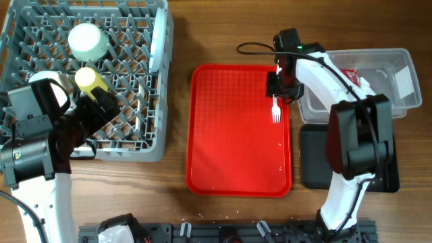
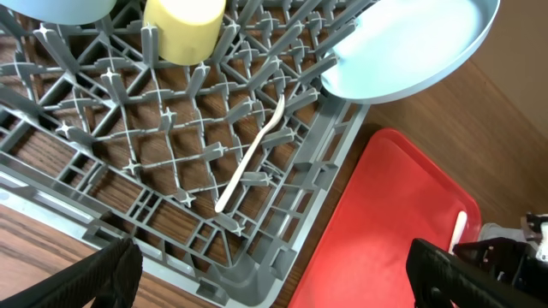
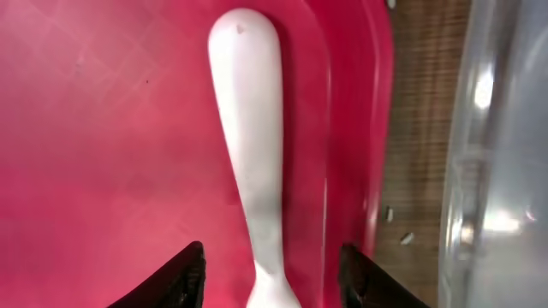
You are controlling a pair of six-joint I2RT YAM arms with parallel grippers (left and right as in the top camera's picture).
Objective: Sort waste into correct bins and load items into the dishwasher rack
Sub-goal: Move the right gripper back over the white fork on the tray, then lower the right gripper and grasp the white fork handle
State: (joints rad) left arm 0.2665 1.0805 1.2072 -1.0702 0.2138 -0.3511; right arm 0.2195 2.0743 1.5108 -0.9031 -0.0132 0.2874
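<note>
The grey dishwasher rack [image 1: 135,145] holds a pale bowl [image 1: 88,40], a yellow cup [image 1: 90,79], an upright blue plate [image 1: 158,47] and a white spoon [image 2: 253,158]. My left gripper [image 1: 101,108] hangs open over the rack's near corner [image 2: 282,282] with nothing in it. A white fork [image 1: 275,113] lies at the right edge of the red tray [image 1: 229,135]. My right gripper [image 1: 282,91] is open astride the fork's handle [image 3: 253,128], with a gap on each side [image 3: 270,282]. The clear tub [image 1: 398,101] holds a red sauce packet [image 1: 351,73].
The black tray [image 1: 314,162] lies in front of the clear tub, partly under my right arm. A few rice-like scraps [image 3: 394,214] lie on the wood between the red tray and the tub wall [image 3: 497,171]. A black cable [image 1: 253,47] loops behind the right gripper.
</note>
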